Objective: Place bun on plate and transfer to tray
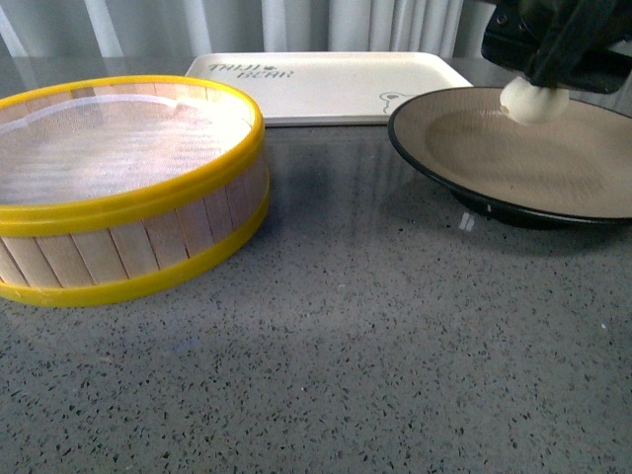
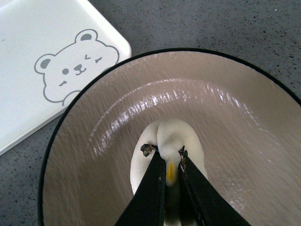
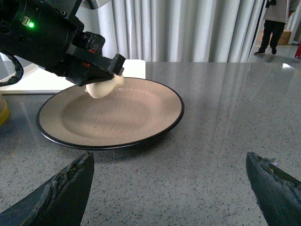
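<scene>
While your left claw (image 2: 166,153) is clamped on the bun (image 2: 174,134) over the plate (image 2: 235,117), your right claw (image 3: 169,160) wide apart, low near the surface (image 1: 346,326), tray (image 1: 326,84) behind plate.

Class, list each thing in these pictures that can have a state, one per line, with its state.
bun: pinched, held over the plate's far side
left pincer: shut on the bun
right pincer: open, holding nothing
plate: upright on the table, nothing resting in it
tray: flat, bare where visible
steamer basket: upright, no lid, nothing seen inside
</scene>
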Robot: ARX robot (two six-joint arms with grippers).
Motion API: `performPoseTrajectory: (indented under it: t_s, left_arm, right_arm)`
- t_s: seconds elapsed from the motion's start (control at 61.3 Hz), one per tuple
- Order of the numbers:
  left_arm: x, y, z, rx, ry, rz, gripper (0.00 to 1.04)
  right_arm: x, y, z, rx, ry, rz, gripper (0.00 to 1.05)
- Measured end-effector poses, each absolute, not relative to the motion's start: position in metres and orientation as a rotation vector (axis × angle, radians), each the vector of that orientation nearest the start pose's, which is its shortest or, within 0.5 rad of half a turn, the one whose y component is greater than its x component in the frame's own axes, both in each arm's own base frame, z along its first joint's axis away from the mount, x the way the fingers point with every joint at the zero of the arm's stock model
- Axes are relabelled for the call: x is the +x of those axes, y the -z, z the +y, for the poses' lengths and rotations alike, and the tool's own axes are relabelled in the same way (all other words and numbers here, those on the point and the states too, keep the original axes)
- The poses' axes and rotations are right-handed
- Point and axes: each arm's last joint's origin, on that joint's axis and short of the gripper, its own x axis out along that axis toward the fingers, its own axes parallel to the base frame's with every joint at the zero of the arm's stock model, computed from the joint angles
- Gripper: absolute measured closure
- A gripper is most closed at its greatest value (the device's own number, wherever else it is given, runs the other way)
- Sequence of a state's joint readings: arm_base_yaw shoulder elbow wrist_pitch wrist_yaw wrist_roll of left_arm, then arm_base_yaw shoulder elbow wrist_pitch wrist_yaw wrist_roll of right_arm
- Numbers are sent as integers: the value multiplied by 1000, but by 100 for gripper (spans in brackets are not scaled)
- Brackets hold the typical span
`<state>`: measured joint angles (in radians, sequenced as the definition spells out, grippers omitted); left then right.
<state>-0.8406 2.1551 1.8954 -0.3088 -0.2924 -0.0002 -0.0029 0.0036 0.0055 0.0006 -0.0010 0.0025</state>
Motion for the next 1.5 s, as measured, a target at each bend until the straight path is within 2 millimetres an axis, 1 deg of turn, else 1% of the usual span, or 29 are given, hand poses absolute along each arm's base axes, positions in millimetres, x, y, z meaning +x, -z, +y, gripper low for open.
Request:
performPoseTrajectory:
  t_s: [0.245,0.653,0.685,0.701,0.832,0.897,0.995,1.011,1.093,1.142,1.175,1.256,1.272,1.321,1.403,1.501]
  left_arm:
    - [342,-259,-369,314,529,502,100]
    - [331,-238,-373,346,563,550,100]
    - [331,-238,-373,348,563,551,94]
    - [331,-238,-373,348,563,551,89]
    - [330,-238,-373,346,562,550,71]
    - [330,-239,-372,348,562,552,60]
    - [330,-241,-372,343,561,551,48]
    - [330,-242,-372,341,561,550,44]
    - [331,-246,-372,322,558,547,33]
    - [332,-251,-372,299,562,549,24]
    - [332,-253,-372,288,562,549,21]
    - [335,-264,-368,243,557,540,5]
    - [336,-268,-367,233,554,536,5]
    - [337,-278,-361,205,549,521,7]
    - [338,-302,-344,161,535,476,7]
    - [335,-323,-322,128,514,412,7]
  right_arm:
    - [98,-165,0,2,2,-2,9]
    - [98,-165,0,2,2,-2,9]
    - [98,-165,0,2,2,-2,9]
    - [98,-165,0,2,2,-2,9]
    - [98,-165,0,2,2,-2,9]
    - [98,-165,0,2,2,-2,9]
    - [98,-165,0,2,2,-2,9]
    - [98,-165,0,2,2,-2,9]
    - [98,-165,0,2,2,-2,9]
    - [98,-165,0,2,2,-2,9]
    - [98,-165,0,2,2,-2,9]
    - [98,-165,0,2,2,-2,9]
    - [98,-165,0,2,2,-2,9]
    - [98,-165,0,2,2,-2,9]
    - [98,-165,0,2,2,-2,9]
    - [98,-165,0,2,2,-2,9]
